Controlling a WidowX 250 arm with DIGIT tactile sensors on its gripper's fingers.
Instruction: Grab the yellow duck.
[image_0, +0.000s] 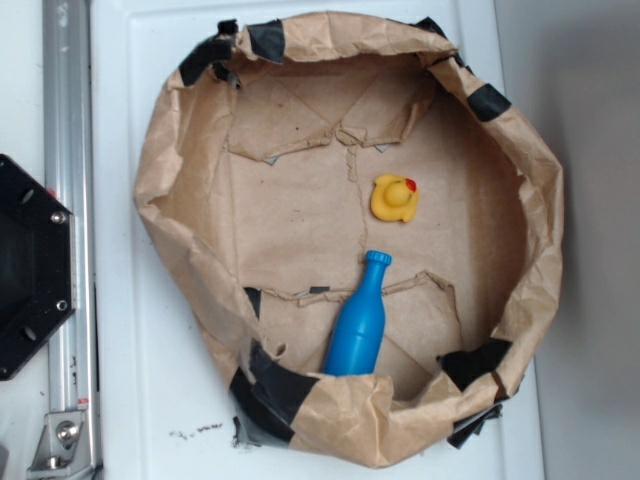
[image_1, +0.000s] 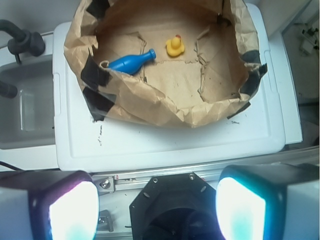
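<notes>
The small yellow rubber duck (image_0: 394, 198) with its red-orange beak sits on the floor of a wide, crumpled brown paper basin (image_0: 190, 240), right of centre in the exterior view and nearer the far wall than the near one. It rests upright on the paper, apart from everything else. Near it, toward the basin's front, lies a blue plastic bottle (image_0: 358, 325) on its side; its capped neck points up toward the duck with a clear gap between them, and its base is tucked behind the folded front rim. Strips of black tape (image_0: 270, 385) patch the basin's rim in several places. The basin stands on a white plastic lid-like surface (image_0: 150, 420), and a metal rail (image_0: 68, 200) with a black mount runs along the left edge.

In the wrist view the duck (image_1: 174, 46) and bottle (image_1: 131, 62) appear far up the frame, inside the basin. The gripper (image_1: 157, 205) is well back from the basin, outside it; its two pale fingers (image_1: 72, 210) stand wide apart at the lower corners, holding nothing.
</notes>
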